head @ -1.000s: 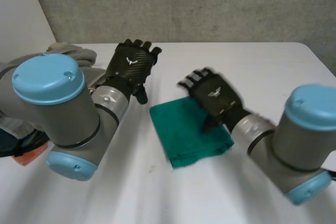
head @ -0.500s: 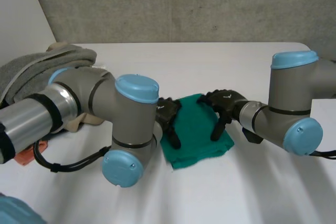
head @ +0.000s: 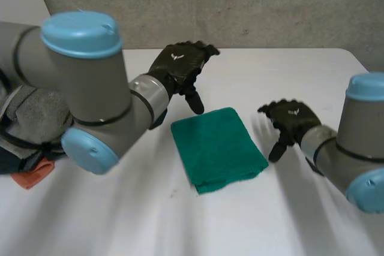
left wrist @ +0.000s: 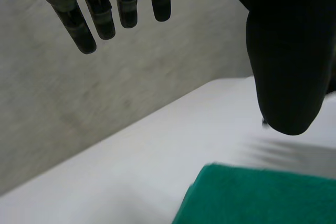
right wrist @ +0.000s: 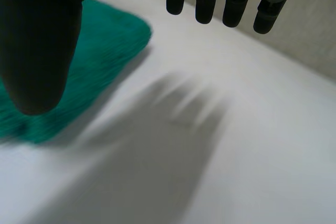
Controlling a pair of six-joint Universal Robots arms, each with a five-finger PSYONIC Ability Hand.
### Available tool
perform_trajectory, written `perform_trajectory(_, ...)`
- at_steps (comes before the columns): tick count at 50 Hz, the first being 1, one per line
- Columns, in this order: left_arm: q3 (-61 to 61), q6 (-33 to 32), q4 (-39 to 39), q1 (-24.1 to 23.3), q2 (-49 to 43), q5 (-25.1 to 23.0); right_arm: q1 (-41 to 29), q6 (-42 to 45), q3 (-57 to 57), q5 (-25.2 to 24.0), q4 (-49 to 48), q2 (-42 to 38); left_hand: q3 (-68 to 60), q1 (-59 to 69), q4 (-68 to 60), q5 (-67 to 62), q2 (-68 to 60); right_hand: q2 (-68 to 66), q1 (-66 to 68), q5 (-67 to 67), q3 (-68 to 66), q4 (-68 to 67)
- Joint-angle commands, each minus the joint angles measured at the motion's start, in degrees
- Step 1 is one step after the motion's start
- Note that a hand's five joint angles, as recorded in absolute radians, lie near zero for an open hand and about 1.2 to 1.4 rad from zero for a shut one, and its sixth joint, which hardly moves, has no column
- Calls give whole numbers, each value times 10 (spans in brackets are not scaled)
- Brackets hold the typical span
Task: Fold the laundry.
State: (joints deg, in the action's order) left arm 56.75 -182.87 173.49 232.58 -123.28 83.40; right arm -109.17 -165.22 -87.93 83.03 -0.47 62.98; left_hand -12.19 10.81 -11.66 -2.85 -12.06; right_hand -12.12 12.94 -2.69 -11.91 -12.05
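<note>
Green cloth lies flat in the middle of the surface. To me it looks folded already, with layers showing along its 6 o'clock edge. My left hand hovers off its 11 o'clock corner and the right hand is just off its 3 o'clock side, neither touching it. Both sets of fingers are straight and loose, nothing in them. So I reckon the job now is still the green cloth, not the grey heap way out at 9 o'clock.
</note>
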Motion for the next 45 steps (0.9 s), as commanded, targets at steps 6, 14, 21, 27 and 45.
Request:
perform_trajectory(6,1,-42,-5,28,15,-262,0,-85,-95,-96,-49,-2,13,1,8,20,12,21,-29,27,19,21)
perform_trajectory(14,5,-42,-5,24,23,-262,-11,-88,-86,-95,-103,-25,13,1,8,20,12,-52,44,-46,-54,-52)
perform_trajectory(21,13,-40,-4,23,30,-263,-19,-89,-60,-93,-103,-46,13,1,8,20,12,-181,173,-176,-183,-182)
perform_trajectory(27,13,-39,-4,24,31,-263,-23,-87,-38,-92,-103,-73,13,1,8,20,12,-285,277,-280,-288,-286)
perform_trajectory(45,-15,-29,1,7,52,-264,61,-92,130,5,-121,-136,16,-3,11,23,15,-679,671,-673,-681,-679)
